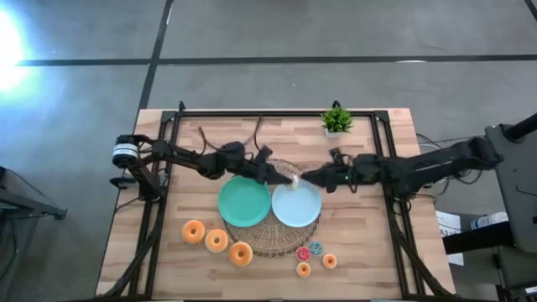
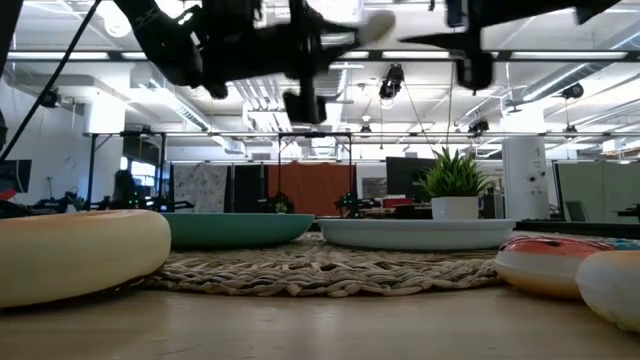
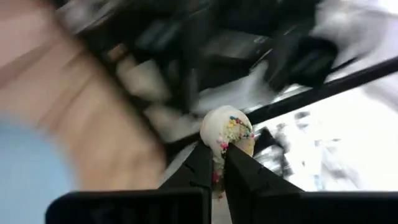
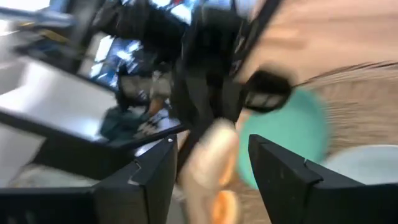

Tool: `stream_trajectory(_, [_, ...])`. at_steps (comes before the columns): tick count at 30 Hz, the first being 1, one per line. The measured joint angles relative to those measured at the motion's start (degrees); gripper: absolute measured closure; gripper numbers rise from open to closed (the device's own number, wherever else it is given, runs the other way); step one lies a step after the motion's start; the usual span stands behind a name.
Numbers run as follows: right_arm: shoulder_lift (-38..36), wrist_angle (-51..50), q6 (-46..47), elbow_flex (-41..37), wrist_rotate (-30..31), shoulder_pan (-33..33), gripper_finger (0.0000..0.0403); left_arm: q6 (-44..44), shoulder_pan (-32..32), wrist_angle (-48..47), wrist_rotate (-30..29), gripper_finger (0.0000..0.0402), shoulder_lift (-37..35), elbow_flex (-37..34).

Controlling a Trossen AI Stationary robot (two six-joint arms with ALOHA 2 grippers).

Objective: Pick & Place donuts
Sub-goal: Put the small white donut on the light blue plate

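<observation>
1. The left gripper (image 3: 217,163) has its fingers clamped on a white-frosted donut (image 3: 227,129), held above the woven mat (image 1: 262,239).
2. The right gripper (image 4: 211,163) has its fingers spread, empty.
3. It should back off straight, avoiding knocking the donut.

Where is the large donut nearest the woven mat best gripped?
Probably its ring wall, from straight above: the donut lies flat, hole up, so one of the jaws can enter the hole, the other outside, away from the neighbouring donut.
</observation>
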Motion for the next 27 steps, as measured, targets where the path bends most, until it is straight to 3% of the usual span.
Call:
stream_trajectory(6, [-9.69,-16.31,1.6,0.02,6.44,0.91,0.0207,6.68,-1.22,-21.64,-6.28,0.04,0.37,-0.07])
stream_trajectory(13, [-11.69,-18.62,1.1,0.09,7.56,0.88,0.0206,8.38,-1.2,-24.33,-8.86,0.04,1.62,0.65])
stream_trajectory(18, [-9.71,-18.64,0.57,0.11,7.66,0.88,0.0206,9.45,-1.16,-29.71,-10.88,0.0393,6.22,4.51])
stream_trajectory(27, [-7.93,-18.5,1.36,0.11,6.79,1.08,0.0206,11.75,-1.36,-37.04,-9.02,0.0375,14.68,13.92])
